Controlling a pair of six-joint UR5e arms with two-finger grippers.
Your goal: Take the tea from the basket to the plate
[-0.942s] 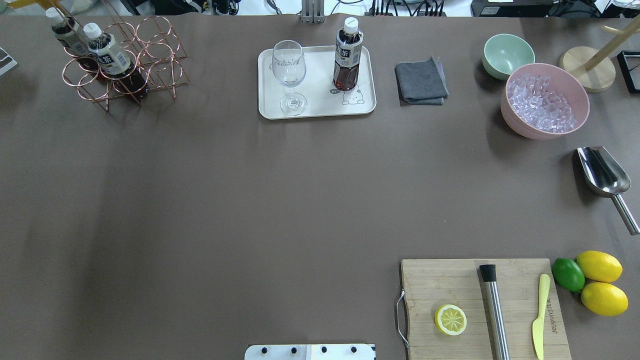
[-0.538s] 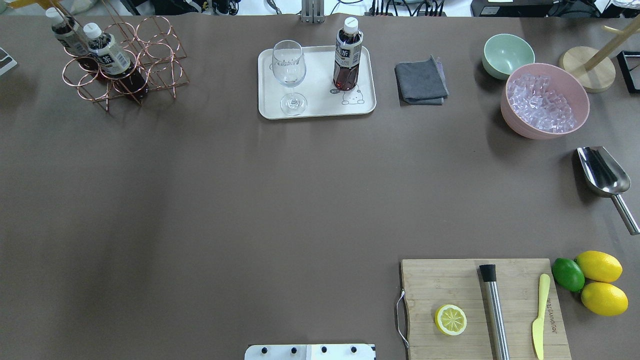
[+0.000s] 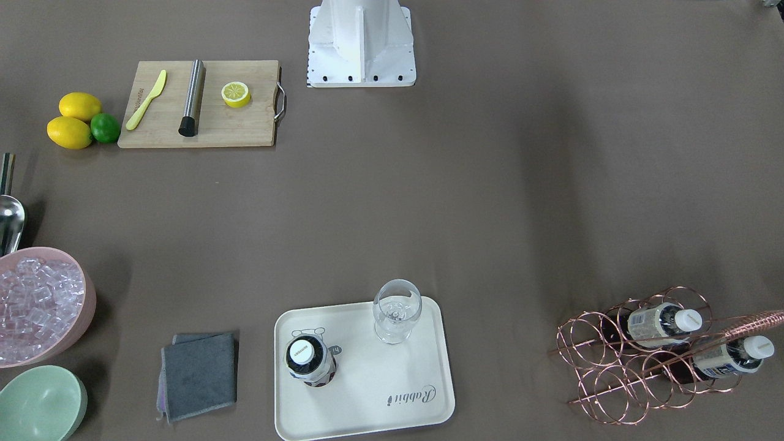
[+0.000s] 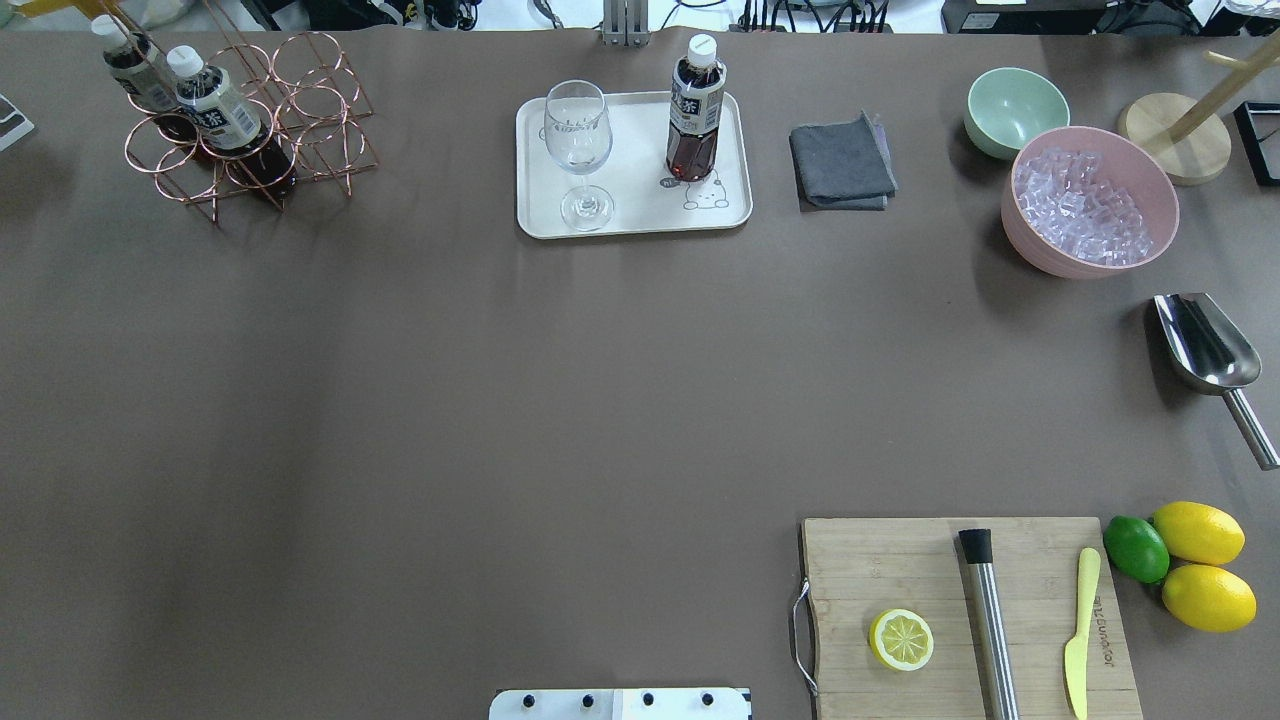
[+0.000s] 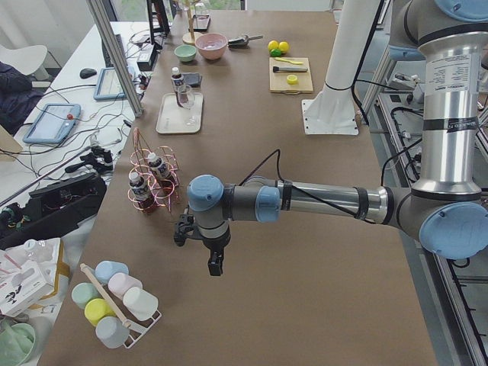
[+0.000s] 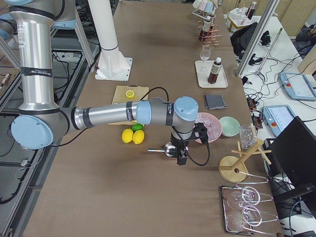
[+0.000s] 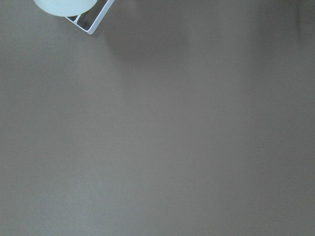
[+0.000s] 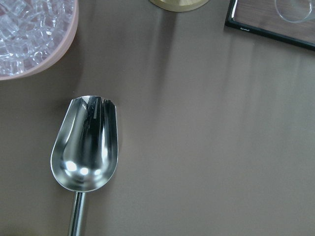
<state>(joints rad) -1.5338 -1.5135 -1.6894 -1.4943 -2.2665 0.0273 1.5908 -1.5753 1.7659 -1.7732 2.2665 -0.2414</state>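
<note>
Tea (image 4: pixel 696 110) unmoved; left tool (image 5: pixel 216 267) side-view only.

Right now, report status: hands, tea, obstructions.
Left hand above bare table, right hand above scoop; open or shut unreadable. One tea upright on plate, two teas in basket. Glass shares plate, apart from tea.

1. I read "Rabbit" in dark script on the cream tray (image 3: pixel 361 373).
2. The tea bottle (image 4: pixel 695 120) label shows a large "茶".
3. The lettering on the cutting board (image 4: pixel 900 570) is too small for me.
</note>
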